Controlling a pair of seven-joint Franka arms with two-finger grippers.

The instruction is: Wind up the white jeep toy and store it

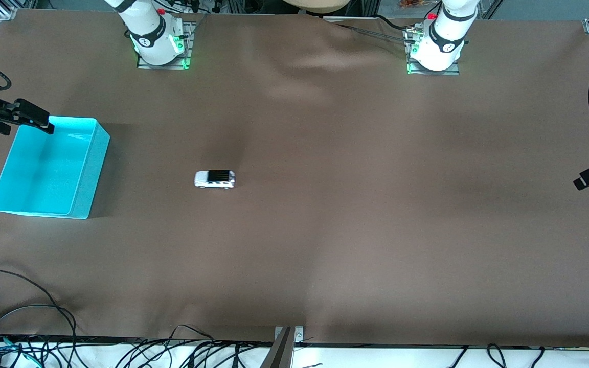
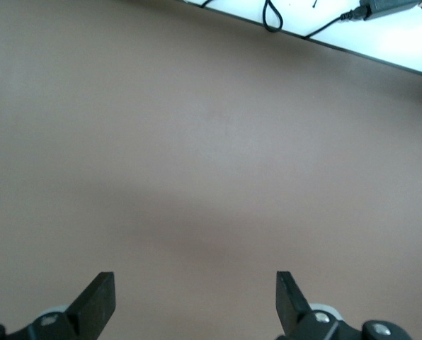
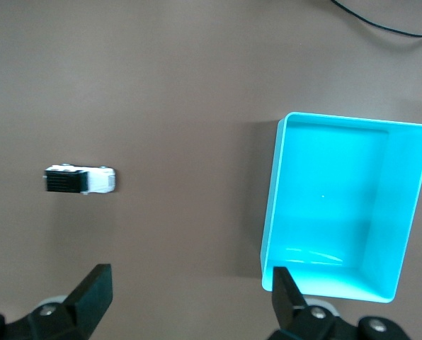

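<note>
STEP: not begun, white jeep toy (image 1: 214,179) untouched mid-desk (image 1: 356,214), well apart from cyan bin (image 1: 88,176) | TOOLS: right tool (image 3: 187,290) wide over bin's corner; left tool (image 2: 195,301) wide, moving at desk's edge | NEXT: likely reach, grasp, wind jeep.

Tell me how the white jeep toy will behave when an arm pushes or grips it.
The white jeep toy stands on its wheels on the brown cloth, so a push along its length would probably roll it away. It is far smaller than the cyan bin, so likely light. Its boxy body looks rigid, so it should hold shape when gripped across its sides.
</note>
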